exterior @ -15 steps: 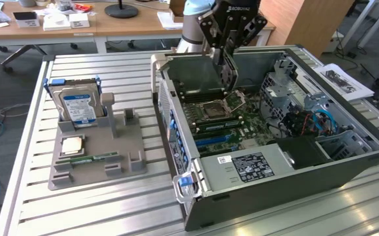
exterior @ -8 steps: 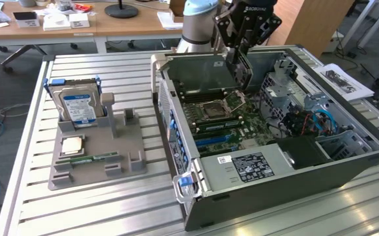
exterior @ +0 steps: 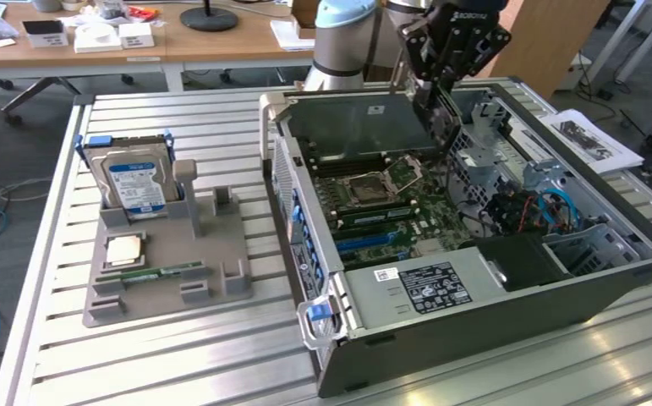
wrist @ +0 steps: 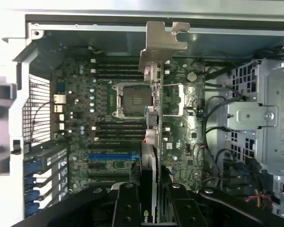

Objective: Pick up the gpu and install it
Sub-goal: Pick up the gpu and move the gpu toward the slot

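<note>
End effector (exterior: 433, 91) with gpu (exterior: 359, 127) above open computer case (exterior: 473, 338)

There is 1 gpu (exterior: 359, 127), 1 computer case (exterior: 495, 330), 1 hard drive (exterior: 134, 182), 1 memory stick (exterior: 159, 275), 1 processor (exterior: 123, 249) and 1 holder (exterior: 218, 254).

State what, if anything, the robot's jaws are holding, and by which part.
The thin, flat, dark gpu circuit card with a silvery metal end bracket, clamped between the jaws at the end opposite that bracket.

Exterior high oblique, wrist downward, sharing motherboard (exterior: 410, 211) (wrist: 104, 137)
</note>
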{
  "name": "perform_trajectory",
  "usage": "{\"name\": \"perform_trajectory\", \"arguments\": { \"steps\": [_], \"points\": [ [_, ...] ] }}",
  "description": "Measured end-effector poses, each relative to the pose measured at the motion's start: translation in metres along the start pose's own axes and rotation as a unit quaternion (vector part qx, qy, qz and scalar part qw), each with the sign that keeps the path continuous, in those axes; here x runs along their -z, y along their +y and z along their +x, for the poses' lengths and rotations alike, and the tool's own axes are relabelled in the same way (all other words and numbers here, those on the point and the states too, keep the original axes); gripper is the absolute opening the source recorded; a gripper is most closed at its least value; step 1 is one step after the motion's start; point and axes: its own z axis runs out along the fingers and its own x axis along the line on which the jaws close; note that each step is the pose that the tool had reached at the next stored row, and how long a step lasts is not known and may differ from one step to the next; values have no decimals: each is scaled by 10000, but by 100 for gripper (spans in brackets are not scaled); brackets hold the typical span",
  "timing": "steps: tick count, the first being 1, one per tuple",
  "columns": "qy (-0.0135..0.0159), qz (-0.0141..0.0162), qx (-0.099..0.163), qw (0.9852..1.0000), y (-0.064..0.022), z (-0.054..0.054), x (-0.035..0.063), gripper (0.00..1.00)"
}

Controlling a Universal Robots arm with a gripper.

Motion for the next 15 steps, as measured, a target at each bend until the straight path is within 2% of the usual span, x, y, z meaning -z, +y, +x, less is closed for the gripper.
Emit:
{"name": "perform_trajectory", "arguments": {
  "steps": [10, 15],
  "points": [
    [0, 0, 0, 10000, 8, -426, -11, 27],
    [0, 0, 0, 10000, 9, -482, -12, 27]
  ]
}}
